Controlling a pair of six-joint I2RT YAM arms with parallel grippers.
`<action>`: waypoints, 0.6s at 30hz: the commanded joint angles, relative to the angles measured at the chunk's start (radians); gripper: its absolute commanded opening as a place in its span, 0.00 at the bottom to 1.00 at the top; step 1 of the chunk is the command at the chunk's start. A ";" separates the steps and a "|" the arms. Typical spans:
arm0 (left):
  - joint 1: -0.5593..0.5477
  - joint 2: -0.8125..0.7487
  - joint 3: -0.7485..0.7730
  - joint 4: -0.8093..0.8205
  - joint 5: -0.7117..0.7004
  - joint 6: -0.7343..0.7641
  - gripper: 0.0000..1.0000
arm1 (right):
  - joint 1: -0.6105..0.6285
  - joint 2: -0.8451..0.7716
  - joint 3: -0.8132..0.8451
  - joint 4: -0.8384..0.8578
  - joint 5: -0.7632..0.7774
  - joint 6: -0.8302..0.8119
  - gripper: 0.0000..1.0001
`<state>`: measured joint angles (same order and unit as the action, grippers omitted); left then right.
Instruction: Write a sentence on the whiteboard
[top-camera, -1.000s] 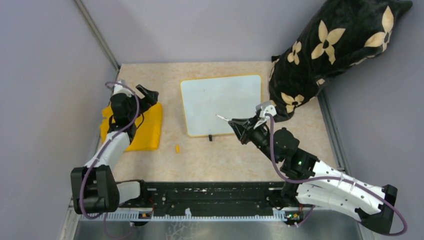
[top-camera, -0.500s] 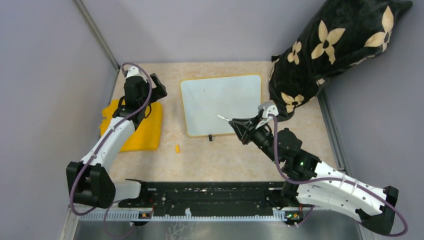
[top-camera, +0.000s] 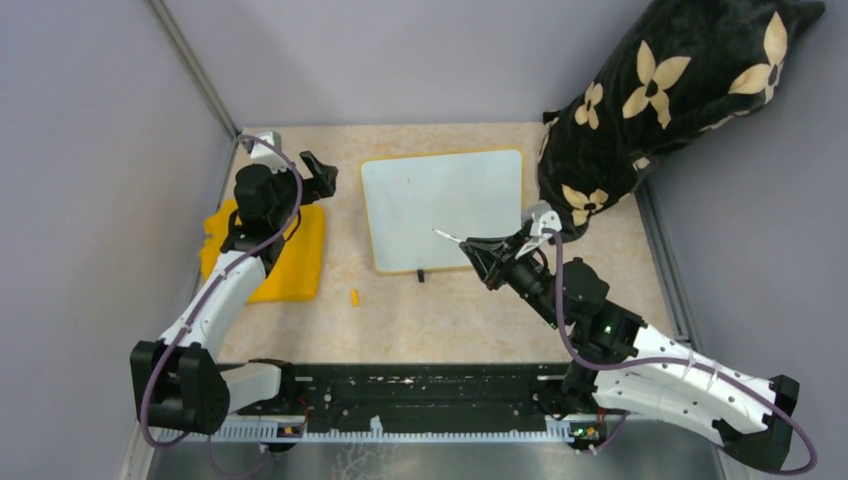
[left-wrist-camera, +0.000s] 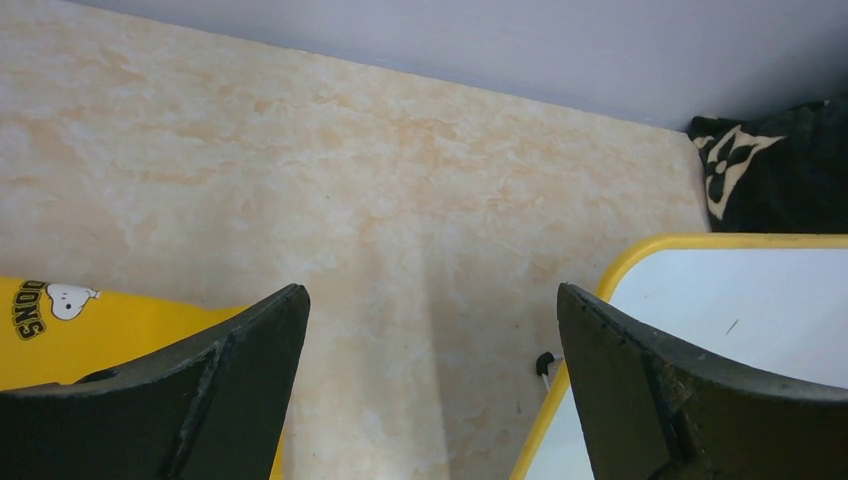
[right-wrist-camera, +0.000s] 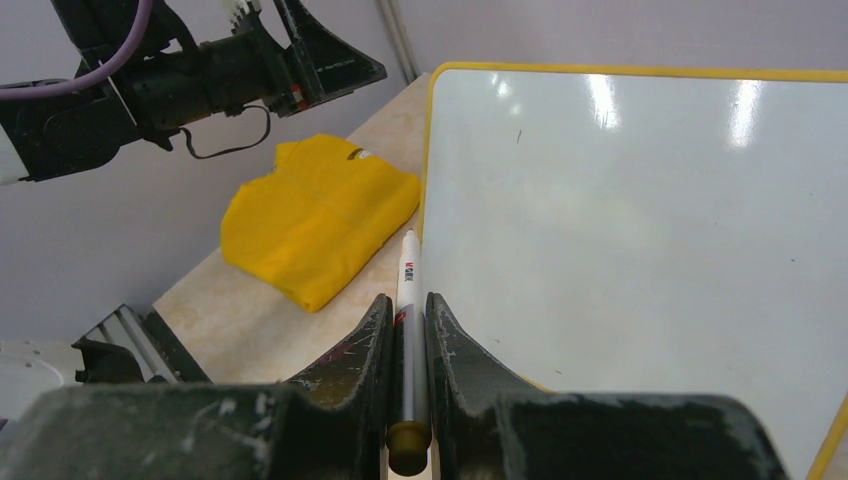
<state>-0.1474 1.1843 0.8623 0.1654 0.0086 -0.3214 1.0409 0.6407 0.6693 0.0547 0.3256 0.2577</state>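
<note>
The whiteboard (top-camera: 440, 205) lies flat in the middle of the table, with a yellow rim and a black foot (top-camera: 421, 274) on its near edge. No sentence shows on it, only a few tiny specks. My right gripper (top-camera: 470, 243) is shut on a white marker (top-camera: 448, 236) whose tip points left over the board's near part. In the right wrist view the marker (right-wrist-camera: 411, 265) sits between the shut fingers (right-wrist-camera: 370, 330) beside the board (right-wrist-camera: 640, 200). My left gripper (top-camera: 322, 175) is open and empty, left of the board's far corner. The left wrist view shows the board's corner (left-wrist-camera: 720, 330) at right.
A folded yellow cloth (top-camera: 285, 250) lies left of the board, also in the left wrist view (left-wrist-camera: 90, 330) and the right wrist view (right-wrist-camera: 315, 215). A small orange cap (top-camera: 354, 296) lies on the table. A black flower-print pillow (top-camera: 660, 90) leans at the far right.
My left arm has risen a little higher and swung farther away and right, toward the board's far left corner. The right gripper and marker have hardly moved.
</note>
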 joint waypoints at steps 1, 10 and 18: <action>0.016 -0.010 -0.001 0.043 0.117 0.031 0.99 | 0.008 -0.013 0.018 0.019 0.003 0.013 0.00; 0.032 -0.013 -0.061 0.082 0.423 0.144 0.99 | 0.008 0.012 0.015 0.028 0.001 0.012 0.00; 0.129 -0.034 -0.224 0.359 0.774 0.011 0.97 | 0.008 -0.003 0.018 0.003 0.008 0.006 0.00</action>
<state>-0.0536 1.1503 0.6762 0.3313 0.5343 -0.2394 1.0409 0.6556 0.6693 0.0429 0.3271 0.2646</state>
